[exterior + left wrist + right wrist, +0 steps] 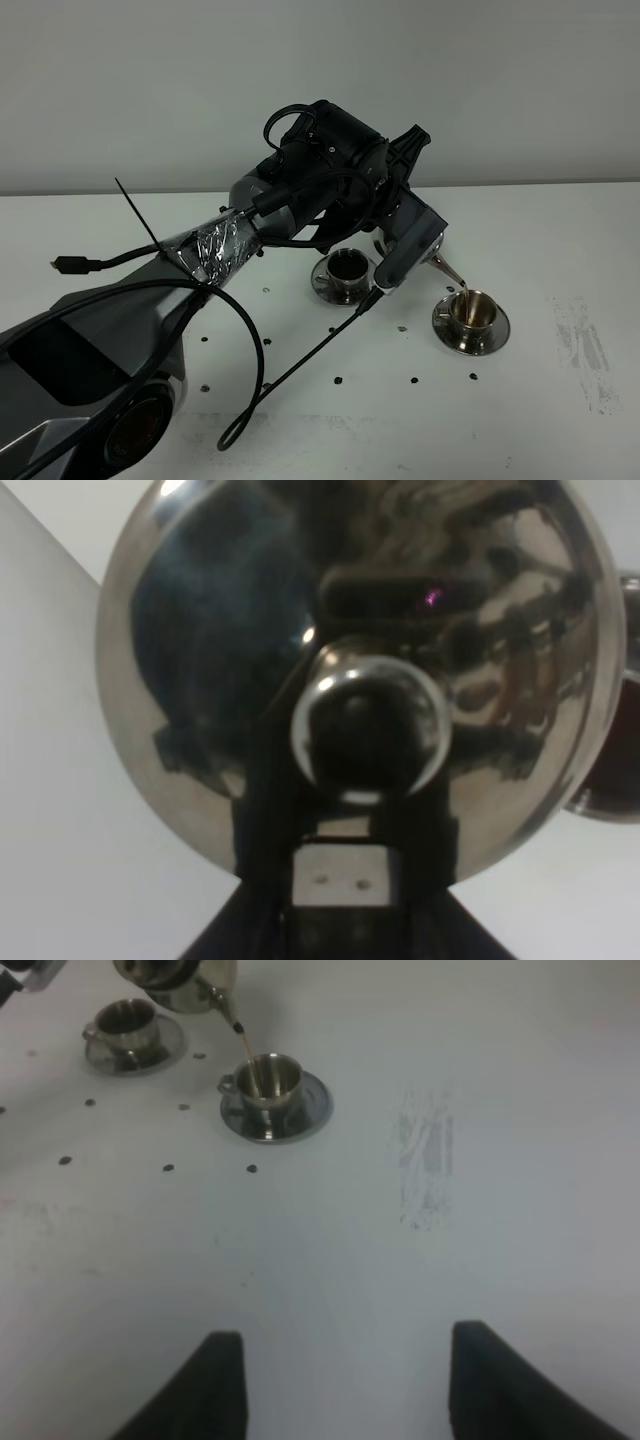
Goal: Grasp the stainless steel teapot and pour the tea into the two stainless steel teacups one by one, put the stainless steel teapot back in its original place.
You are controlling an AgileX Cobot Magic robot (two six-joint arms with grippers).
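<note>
Presently, I record a white tabletop [560, 420] carrying all items, with a grey scuffed patch [580, 345] toward its right side. The left arm [120, 330] reaches in from the lower left of the exterior high view, a wrapped section and loose black cables along it. The left gripper [342, 880] has its jaws pinching the stainless steel teapot [415, 245], which is held clear of the tabletop and tilted with its spout [445, 268] pointing down to the right. In the left wrist view the pot's lid knob [365, 730] faces the camera. The right gripper [345, 1390] hangs above bare tabletop, its jaws spread and holding nothing. The right-hand teacup [472, 310] stands upright on its saucer [470, 343], directly under the spout tip. The second teacup [347, 268] stands upright on its own saucer [325, 285], just beside the pot's lower edge; I cannot tell its contents. A thin brown stream of tea [246, 1055] runs from the spout into the right-hand teacup. Small dark dots [415, 380] lie scattered on the tabletop in front of the cups.
</note>
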